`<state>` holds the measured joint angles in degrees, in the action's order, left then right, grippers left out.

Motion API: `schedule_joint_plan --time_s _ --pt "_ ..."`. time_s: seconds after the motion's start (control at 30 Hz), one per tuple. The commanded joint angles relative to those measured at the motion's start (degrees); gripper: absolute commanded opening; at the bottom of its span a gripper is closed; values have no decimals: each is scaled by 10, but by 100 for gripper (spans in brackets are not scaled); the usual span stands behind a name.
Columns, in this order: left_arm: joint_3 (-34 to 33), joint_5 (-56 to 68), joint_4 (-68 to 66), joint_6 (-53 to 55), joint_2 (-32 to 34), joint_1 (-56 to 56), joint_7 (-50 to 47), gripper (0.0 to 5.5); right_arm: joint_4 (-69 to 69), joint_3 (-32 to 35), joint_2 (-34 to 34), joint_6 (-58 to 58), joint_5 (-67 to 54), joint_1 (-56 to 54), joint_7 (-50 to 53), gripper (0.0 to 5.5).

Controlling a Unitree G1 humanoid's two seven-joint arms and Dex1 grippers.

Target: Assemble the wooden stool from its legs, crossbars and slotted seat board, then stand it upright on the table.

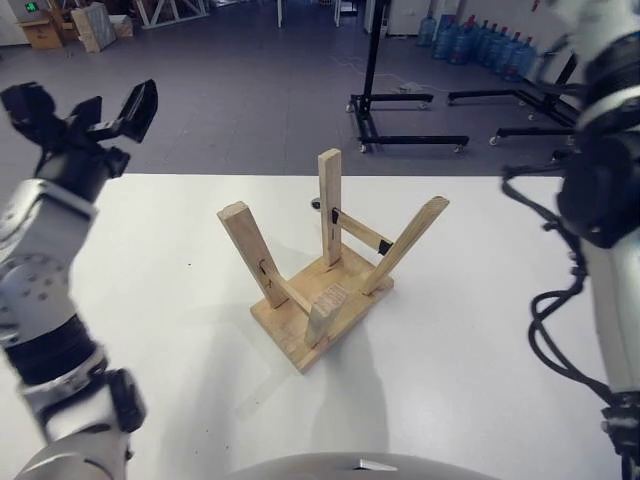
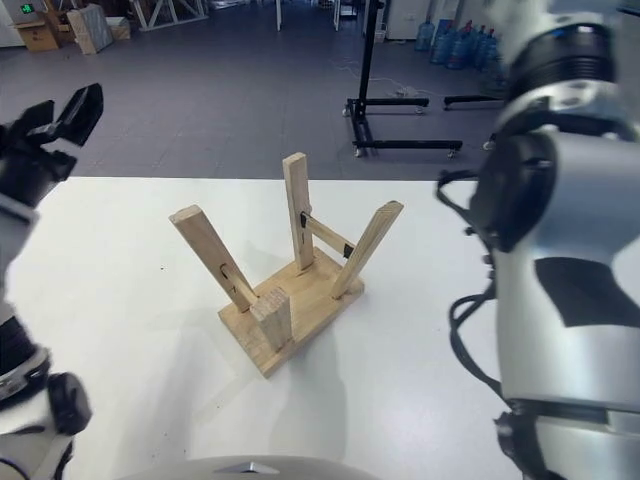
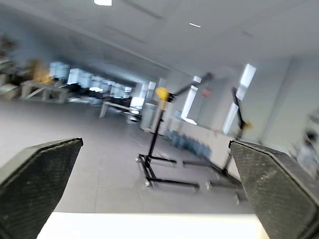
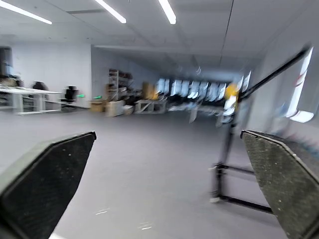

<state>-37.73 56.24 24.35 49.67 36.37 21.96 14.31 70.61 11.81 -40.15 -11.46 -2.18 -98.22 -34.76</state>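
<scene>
Nearest at the lower left of the head views, the left arm (image 1: 40,300) rises to the left gripper (image 3: 155,144) in the upper left of the frame. Its jaws are spread wide, with nothing between the black textured pads (image 3: 42,184), and it is well apart from the stool. In the middle of the frame the wooden stool (image 1: 320,270) rests upside down on the white table (image 1: 480,330). Its seat board (image 1: 285,335) lies flat on the tabletop and its four legs (image 1: 330,205) point up and splay outward. One crossbar (image 1: 362,232) joins the back leg to the right one, and another crossbar (image 1: 292,293) runs low between the left leg and the near one. Beyond the table, right of centre, black wheeled stands (image 1: 400,110) sit on the grey floor, with water bottles (image 1: 480,40) behind them. Along the right edge the right arm (image 1: 610,250) climbs toward the upper right corner, a black cable (image 1: 545,310) looping beside it. The right gripper (image 4: 168,133) also has its jaws far apart and empty, facing out over the room.
</scene>
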Motion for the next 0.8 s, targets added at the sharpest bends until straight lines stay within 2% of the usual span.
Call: schedule_joint_plan --time_s 0.03,0.07,0.13,0.17,0.23,0.37,0.53,0.63,0.8 --pt "-141 257 58 118 73 -202 231 540 -11 -18 -175 102 17 208 -221 536" --pt "-151 288 60 137 81 -244 276 540 -9 -15 -215 123 12 270 -287 536" --pt "-128 281 89 159 100 -321 351 540 5 -9 -259 138 -5 394 -435 536" --pt "-105 276 103 163 111 -334 371 540 0 -14 -258 142 -17 449 -506 536" --pt "-65 262 121 157 130 -338 395 540 -40 -40 -235 141 -54 520 -571 536" --pt "44 242 146 130 138 -301 383 540 -147 -115 -159 136 -118 580 -577 536" --pt "180 188 163 91 100 -226 279 540 -222 -123 -55 105 -118 562 -543 536" --pt "234 171 171 75 81 -194 245 540 -258 -127 -29 87 -123 562 -552 536" --pt "314 142 180 63 68 -158 243 540 -325 -152 1 58 -136 562 -575 536"
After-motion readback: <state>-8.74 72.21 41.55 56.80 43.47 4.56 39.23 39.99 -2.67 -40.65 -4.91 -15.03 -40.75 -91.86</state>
